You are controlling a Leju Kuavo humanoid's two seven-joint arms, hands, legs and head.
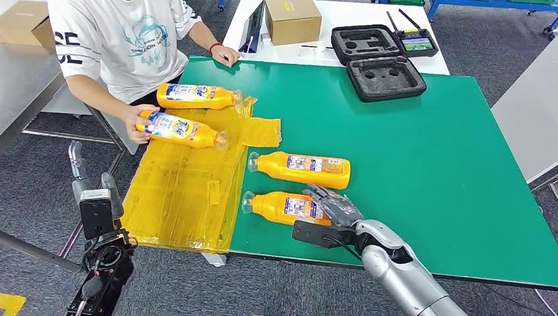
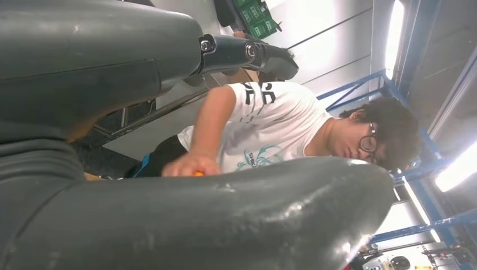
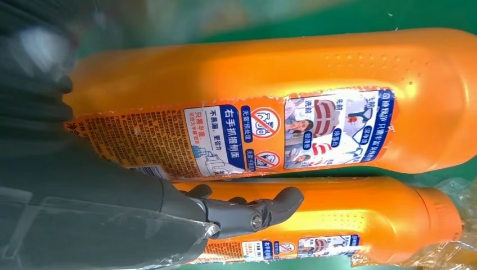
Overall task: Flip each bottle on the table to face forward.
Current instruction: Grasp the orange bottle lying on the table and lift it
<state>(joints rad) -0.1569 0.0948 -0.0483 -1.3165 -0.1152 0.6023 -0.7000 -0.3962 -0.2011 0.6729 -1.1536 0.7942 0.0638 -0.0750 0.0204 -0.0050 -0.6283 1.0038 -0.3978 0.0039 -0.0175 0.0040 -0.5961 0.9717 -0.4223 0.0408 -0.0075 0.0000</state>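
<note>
Several orange bottles lie on their sides on the green table. The near bottle and the middle bottle point their caps left, small-print labels up. My right hand rests on the near bottle's base end, fingers lying along it, not wrapped round. A person holds a third bottle on the yellow plastic sheet; a fourth bottle lies behind it. My left hand hangs beside the table's left edge, fingers apart, holding nothing.
A black foam case, a controller and a cardboard box sit at the back. The person's other hand rests on the table's far left corner. The right half of the green top is bare except for the black case at the back.
</note>
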